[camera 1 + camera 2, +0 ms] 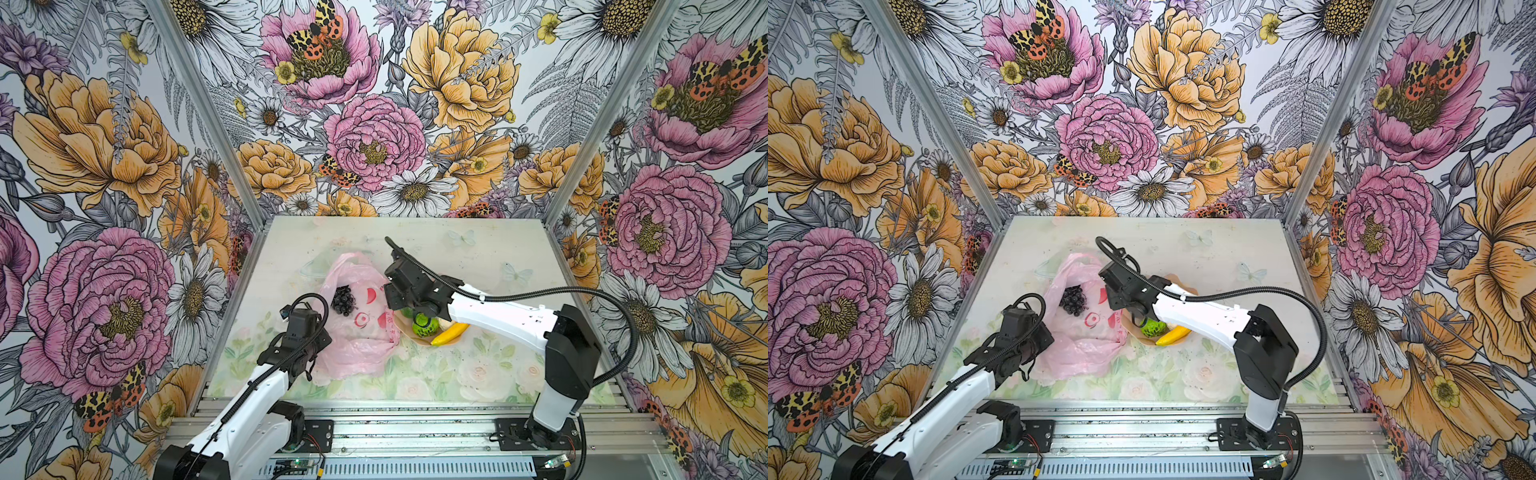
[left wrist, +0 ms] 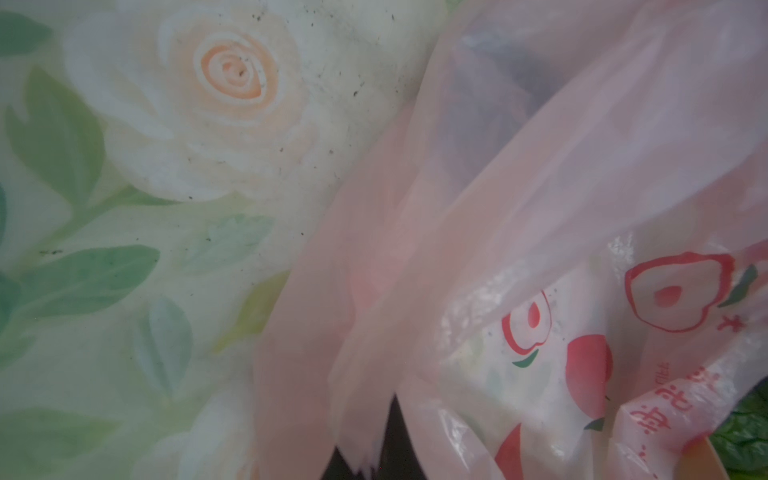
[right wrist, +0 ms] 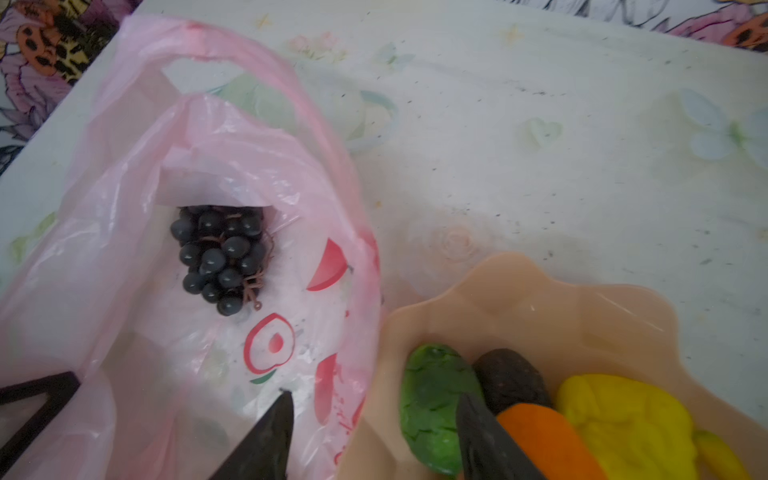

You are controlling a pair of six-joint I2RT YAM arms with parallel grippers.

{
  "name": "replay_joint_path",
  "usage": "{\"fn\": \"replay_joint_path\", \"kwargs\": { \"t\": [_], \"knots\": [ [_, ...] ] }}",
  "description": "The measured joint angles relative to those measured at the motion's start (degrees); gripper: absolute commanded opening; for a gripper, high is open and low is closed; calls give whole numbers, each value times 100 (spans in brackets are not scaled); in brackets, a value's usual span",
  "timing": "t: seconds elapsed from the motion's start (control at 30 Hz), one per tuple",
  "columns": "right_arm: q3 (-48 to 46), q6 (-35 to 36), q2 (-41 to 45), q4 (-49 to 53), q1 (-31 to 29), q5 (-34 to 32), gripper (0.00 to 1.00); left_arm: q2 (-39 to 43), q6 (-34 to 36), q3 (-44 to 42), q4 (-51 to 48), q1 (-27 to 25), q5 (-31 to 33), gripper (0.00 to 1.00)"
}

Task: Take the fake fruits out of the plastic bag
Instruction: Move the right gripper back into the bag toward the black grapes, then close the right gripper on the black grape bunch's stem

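Observation:
The pink plastic bag [image 1: 360, 345] [image 1: 1084, 353] lies crumpled mid-table with its mouth open toward the far side. A dark grape bunch [image 1: 343, 300] [image 1: 1073, 300] [image 3: 222, 257] lies inside the mouth. My left gripper [image 1: 311, 365] [image 2: 374, 453] is shut on the bag's near-left edge, and pink film [image 2: 498, 208] drapes over its dark fingers. My right gripper [image 3: 374, 415] [image 1: 417, 311] hangs open and empty, one finger over the bag [image 3: 124, 166] and one over the bowl. The bowl holds a green fruit [image 3: 436, 407], a dark brown fruit [image 3: 511, 380], an orange [image 3: 544, 436], a yellow lemon [image 3: 623, 428], a bumpy lime-green ball [image 1: 424, 325] and a banana [image 1: 449, 333].
The peach scalloped bowl [image 3: 540, 299] [image 1: 419, 342] touches the bag's right side. The right arm [image 1: 498, 316] stretches over it from the near right. Floral walls close the table on three sides, and a metal rail [image 1: 395, 428] runs along the near edge.

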State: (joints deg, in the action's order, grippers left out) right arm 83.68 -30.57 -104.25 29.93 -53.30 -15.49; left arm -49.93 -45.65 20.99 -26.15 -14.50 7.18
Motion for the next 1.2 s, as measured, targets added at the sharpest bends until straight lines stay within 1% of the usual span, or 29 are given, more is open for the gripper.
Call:
{"fn": "replay_joint_path", "kwargs": {
  "t": [0.13, 0.27, 0.43, 0.53, 0.67, 0.9, 1.07, 1.2],
  "knots": [
    [369, 0, -723, -223, -201, 483, 59, -4, -153, -118, -83, -151, 4, 2],
    [656, -46, -1250, -367, -170, 874, 56, -2, -234, -140, -105, -190, 9, 2],
    [922, -293, -1672, -638, -94, 1259, 49, -2, -247, -140, -105, -199, 50, 3],
    [966, -540, -1821, -841, -15, 1464, 46, -2, -247, -140, -105, -203, 63, 3],
    [968, -879, -2002, -1071, 94, 1692, 46, -2, -247, -140, -105, -223, 94, 3],
    [826, -1405, -2116, -1554, 170, 1932, 45, 2, -247, -140, -105, -225, 98, 3],
    [654, -1735, -2188, -1939, 192, 2142, 42, 42, -247, -140, -107, -225, 98, 3],
    [625, -1882, -2310, -2107, 199, 2184, 39, 79, -247, -140, -109, -225, 98, 2]
  ]
}}
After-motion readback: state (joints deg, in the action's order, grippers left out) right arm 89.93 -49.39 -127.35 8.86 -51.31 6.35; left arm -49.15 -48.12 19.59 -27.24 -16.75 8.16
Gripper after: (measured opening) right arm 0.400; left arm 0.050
